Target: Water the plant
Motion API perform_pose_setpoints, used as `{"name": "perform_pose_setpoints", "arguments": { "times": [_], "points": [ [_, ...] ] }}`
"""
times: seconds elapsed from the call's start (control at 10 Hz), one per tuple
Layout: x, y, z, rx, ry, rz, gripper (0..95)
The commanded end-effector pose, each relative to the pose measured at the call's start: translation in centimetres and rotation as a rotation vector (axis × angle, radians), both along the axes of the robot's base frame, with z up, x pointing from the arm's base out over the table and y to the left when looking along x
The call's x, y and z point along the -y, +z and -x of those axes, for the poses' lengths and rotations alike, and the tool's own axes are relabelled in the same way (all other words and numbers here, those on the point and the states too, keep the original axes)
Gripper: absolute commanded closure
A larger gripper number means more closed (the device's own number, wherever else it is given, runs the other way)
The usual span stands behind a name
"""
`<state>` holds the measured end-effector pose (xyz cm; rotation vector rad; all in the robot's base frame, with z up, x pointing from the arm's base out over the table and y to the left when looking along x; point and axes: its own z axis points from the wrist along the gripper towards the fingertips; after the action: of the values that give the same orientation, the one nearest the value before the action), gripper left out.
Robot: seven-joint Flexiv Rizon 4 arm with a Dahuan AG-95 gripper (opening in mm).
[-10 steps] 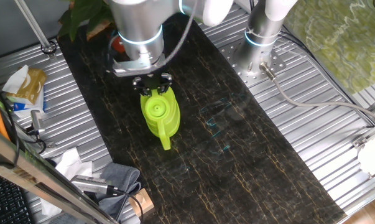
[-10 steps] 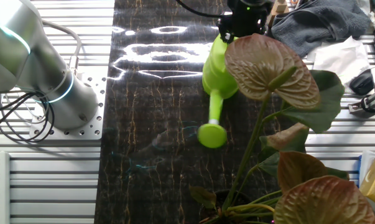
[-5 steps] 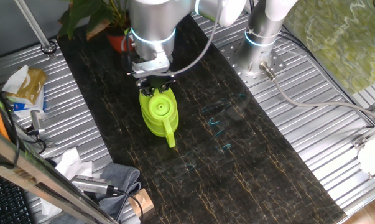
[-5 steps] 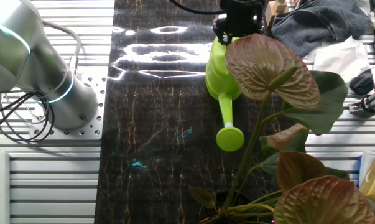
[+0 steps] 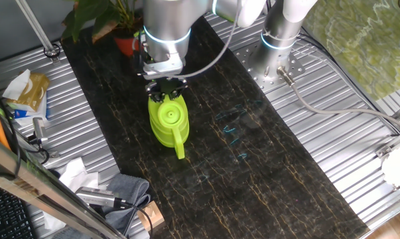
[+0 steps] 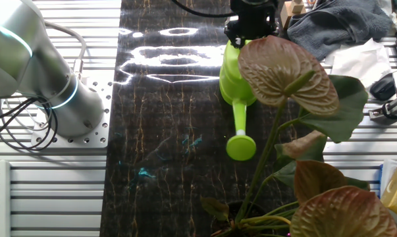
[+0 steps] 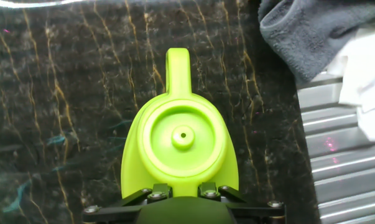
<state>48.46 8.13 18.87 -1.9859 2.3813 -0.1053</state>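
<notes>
The gripper is pinching the spout end of the bright green watering can, which is held above the dark mat with its spout pointing toward the plant in the red pot just behind the arm.

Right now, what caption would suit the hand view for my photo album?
The tool grips a lime-green watering can over dark marbled table, grey cloth nearby.

Glossy green plastic watering can above a shiny dark marbled mat; ribbed metal table; grey fleecy cloth.
</notes>
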Motion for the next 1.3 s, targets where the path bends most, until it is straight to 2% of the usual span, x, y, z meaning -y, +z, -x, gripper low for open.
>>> {"name": "perform_pose_setpoints", "arguments": {
  "times": [0.1, 0.8, 1.1, 1.3],
  "points": [
    [-0.09, 0.04, -0.14, -0.011, -0.027, -0.013, 95.0],
    [-0.09, 0.04, -0.14, -0.006, 0.023, -0.016, 95.0],
    [-0.09, 0.04, -0.14, 0.004, 0.096, -0.039, 95.0],
    [-0.09, 0.04, -0.14, 0.019, 0.140, -0.035, 95.0]
  ]
}}
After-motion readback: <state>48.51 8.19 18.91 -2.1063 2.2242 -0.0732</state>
